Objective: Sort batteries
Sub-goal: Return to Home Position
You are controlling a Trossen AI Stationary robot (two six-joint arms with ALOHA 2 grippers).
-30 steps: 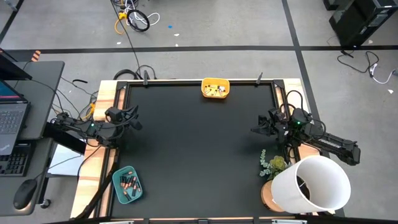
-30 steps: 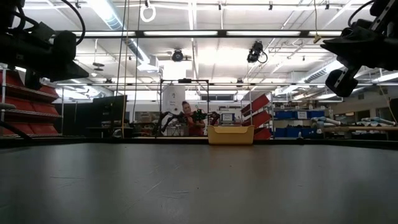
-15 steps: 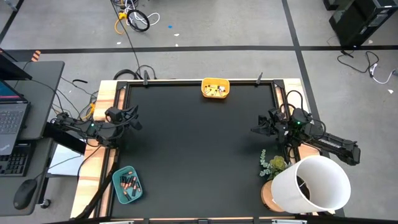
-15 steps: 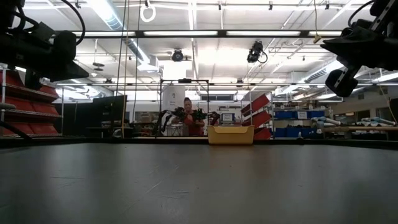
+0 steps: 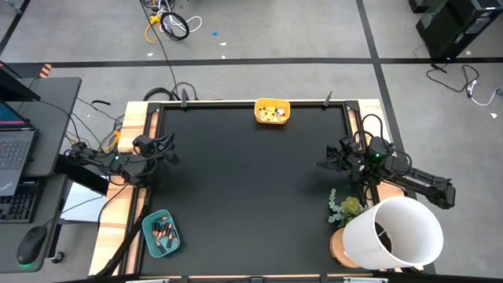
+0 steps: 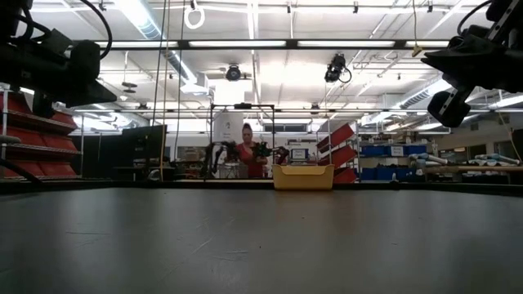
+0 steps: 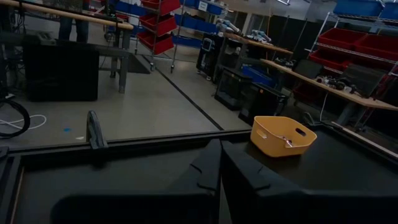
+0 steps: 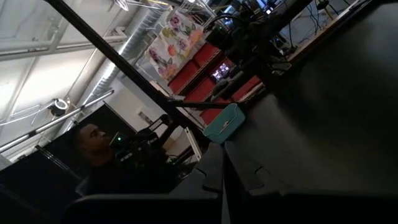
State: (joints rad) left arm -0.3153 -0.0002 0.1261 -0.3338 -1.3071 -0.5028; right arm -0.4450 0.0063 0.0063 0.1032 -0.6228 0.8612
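Observation:
Batteries lie in two trays. Several silvery ones (image 5: 273,115) sit in a yellow tray (image 5: 284,111) at the middle of the table's far edge, also seen in the left wrist view (image 7: 283,135) and the low view (image 6: 303,176). Several copper-and-black ones (image 5: 163,233) lie in a teal tray (image 5: 151,243) at the near left corner of the black mat; the teal tray (image 8: 224,123) also shows in the right wrist view. My left gripper (image 5: 173,155) hangs shut at the mat's left edge, touching nothing. My right gripper (image 5: 321,164) hangs shut at the mat's right edge, also touching nothing.
A white bucket (image 5: 397,232) and a small potted plant (image 5: 344,208) stand at the near right corner. The black mat (image 5: 251,196) lies bare between the arms. A desk with a laptop (image 5: 16,153) is left of the table. A person (image 6: 248,159) stands far behind the table.

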